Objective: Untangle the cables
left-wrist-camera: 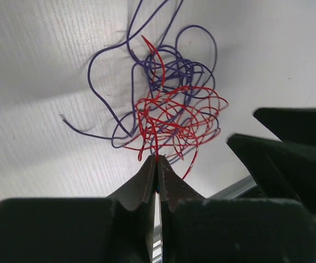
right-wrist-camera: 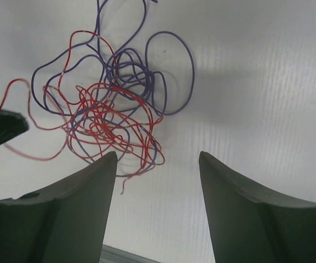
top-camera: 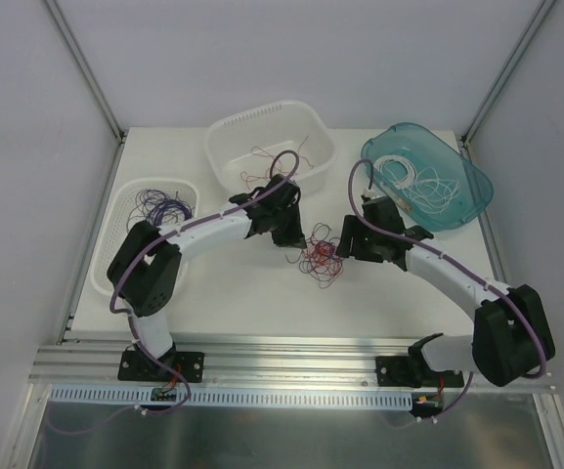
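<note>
While the left gripper (left-wrist-camera: pixel 156 160) pinches one red wire (left-wrist-camera: pixel 155 147) of the tangled cables (left-wrist-camera: pixel 171 104), the right gripper (right-wrist-camera: pixel 158 155) hangs open just beside them on the white table (top-camera: pixel 233 305), between white walls (top-camera: pixel 27 147).

The left arm (top-camera: pixel 208 227) and right arm (top-camera: pixel 453 272) match — white tubular links between chunky black joint housings, each on a black base plate bolted to the ribbed aluminium rail (top-camera: pixel 291 354). A thin purple hose (top-camera: pixel 283 153) runs along each arm, up from the rail. The left gripper (left-wrist-camera: pixel 156 160) has matte black, dust-flecked wedge fingers; the right gripper (right-wrist-camera: pixel 158 159), broad dark tapering ones.
</note>
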